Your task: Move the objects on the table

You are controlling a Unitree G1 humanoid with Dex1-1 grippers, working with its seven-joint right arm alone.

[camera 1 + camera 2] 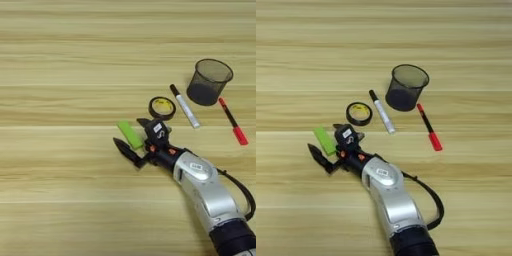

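Note:
My right gripper (127, 131) is open, its two black fingers spread wide on either side of the lime-green block (130, 135), which lies flat on the table (60, 100). One finger (125, 150) rests left of and below the block; the other is at its upper right. Just beyond lies the black tape roll with a yellow centre (162, 107). To its right the white marker with a black cap (184, 106) lies slanted. The black mesh cup (208, 81) stands upright further back. The red-and-black pen (233, 122) lies to the cup's right.
The silver forearm (388, 195) comes in from the bottom right, with a black cable (428, 197) looping along its right side. Bare wood stretches across the left half and the far part of the table.

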